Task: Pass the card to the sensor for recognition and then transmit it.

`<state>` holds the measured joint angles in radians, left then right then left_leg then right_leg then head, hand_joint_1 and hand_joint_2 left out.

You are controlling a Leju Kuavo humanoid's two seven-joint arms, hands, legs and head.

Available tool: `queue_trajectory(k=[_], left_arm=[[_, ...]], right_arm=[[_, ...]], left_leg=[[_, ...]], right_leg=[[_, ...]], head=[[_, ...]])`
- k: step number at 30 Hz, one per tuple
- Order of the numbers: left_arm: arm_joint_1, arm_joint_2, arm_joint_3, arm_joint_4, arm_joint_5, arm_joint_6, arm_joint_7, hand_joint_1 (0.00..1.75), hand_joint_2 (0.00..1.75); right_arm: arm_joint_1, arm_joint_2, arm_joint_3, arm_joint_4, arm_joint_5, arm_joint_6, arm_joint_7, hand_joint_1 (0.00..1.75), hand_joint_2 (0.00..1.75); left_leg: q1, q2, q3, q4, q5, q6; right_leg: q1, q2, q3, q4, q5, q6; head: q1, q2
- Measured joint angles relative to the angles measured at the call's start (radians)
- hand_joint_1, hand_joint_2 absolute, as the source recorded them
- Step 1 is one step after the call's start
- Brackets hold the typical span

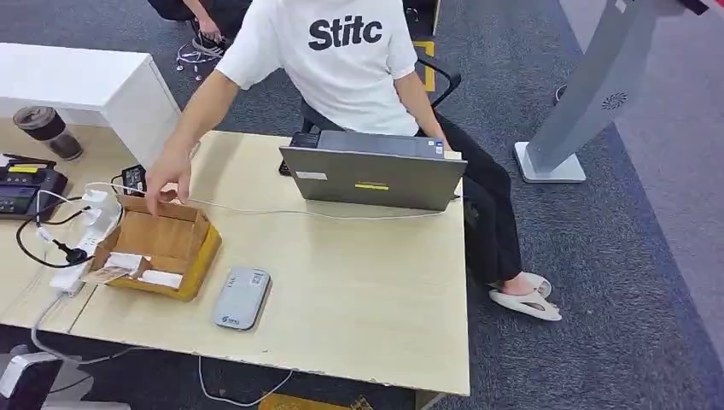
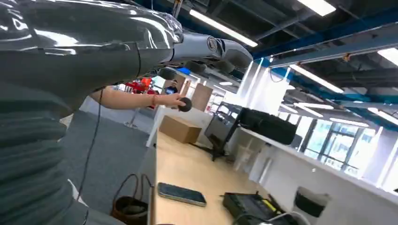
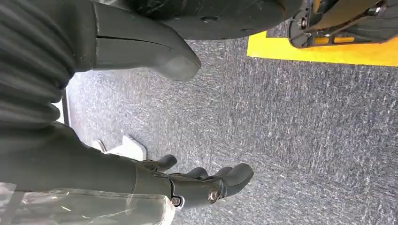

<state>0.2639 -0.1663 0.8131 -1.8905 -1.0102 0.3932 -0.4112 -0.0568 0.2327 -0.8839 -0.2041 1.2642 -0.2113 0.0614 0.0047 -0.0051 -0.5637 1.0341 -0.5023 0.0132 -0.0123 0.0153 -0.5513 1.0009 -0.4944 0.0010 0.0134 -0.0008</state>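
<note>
We are looking down at a light wooden table (image 1: pixel 359 282); a person in a white shirt (image 1: pixel 341 60) is sitting at the far side, behind a grey laptop (image 1: pixel 371 175) that is standing open with its back to us. The person's hand (image 1: pixel 166 175) is reaching out and touching the far edge of a brown cardboard box (image 1: pixel 162 248) near the left side of the table; the box is lying open, and some white cards (image 1: pixel 141 269) are lying inside it at the near end; we cannot tell which one is the card for the task. Just beside the box, on its right, a flat grey sensor (image 1: pixel 241 297) is lying on the table; it is not touching the box. A white cable (image 1: pixel 282 212) is running across the table from the laptop toward a white power strip (image 1: pixel 90 226) at the left; a black phone-like machine (image 1: pixel 26 188) and a dark cup (image 1: pixel 47 128) are sitting farther left.

Our left hand (image 2: pixel 206 51) is sticking up in the air in the left wrist view; its fingers (image 2: pixel 234 51) are pointing out straight, close together, and holding nothing. Our right hand (image 3: pixel 187 180) is hanging over the grey carpet (image 3: pixel 305 131); its fingers (image 3: pixel 234 176) are bending a little, a bit apart, and holding nothing; the thick grey thumb (image 3: pixel 159 56) is well apart from them.
</note>
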Motion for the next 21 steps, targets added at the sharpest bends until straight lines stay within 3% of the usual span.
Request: queue_trajectory(k=[6, 11, 17, 21], left_arm=[[-0.098, 0.065, 0.155, 0.166, -0.079, -0.032, -0.019, 0.00, 1.75], [-0.126, 0.094, 0.176, 0.217, -0.111, -0.034, -0.015, 0.00, 1.75], [-0.130, 0.151, 0.099, 0.263, -0.141, -0.004, 0.063, 0.00, 1.75], [-0.115, 0.208, -0.036, 0.274, -0.168, 0.029, 0.154, 0.00, 1.75]], right_arm=[[0.000, 0.000, 0.000, 0.000, 0.016, 0.004, 0.001, 0.00, 1.75], [0.000, 0.000, 0.000, 0.000, 0.016, 0.010, 0.001, 0.00, 1.75], [-0.001, 0.000, 0.000, 0.000, 0.032, 0.011, 0.004, 0.00, 1.75], [-0.001, 0.000, 0.000, 0.000, 0.034, 0.012, 0.005, 0.00, 1.75]], left_leg=[[0.001, 0.000, 0.000, 0.000, 0.000, 0.000], [0.001, 0.000, 0.000, 0.000, 0.000, 0.000], [0.000, 0.000, 0.001, 0.000, 0.000, 0.000], [0.000, 0.000, 0.001, 0.000, 0.000, 0.000]], right_leg=[[0.000, 0.000, 0.000, 0.000, 0.000, 0.000], [0.000, 0.000, 0.000, 0.000, 0.000, 0.000], [0.000, 0.000, 0.000, 0.000, 0.000, 0.000], [0.000, 0.000, 0.000, 0.000, 0.000, 0.000]], head=[[0.000, 0.000], [0.000, 0.000], [0.000, 0.000], [0.000, 0.000]])
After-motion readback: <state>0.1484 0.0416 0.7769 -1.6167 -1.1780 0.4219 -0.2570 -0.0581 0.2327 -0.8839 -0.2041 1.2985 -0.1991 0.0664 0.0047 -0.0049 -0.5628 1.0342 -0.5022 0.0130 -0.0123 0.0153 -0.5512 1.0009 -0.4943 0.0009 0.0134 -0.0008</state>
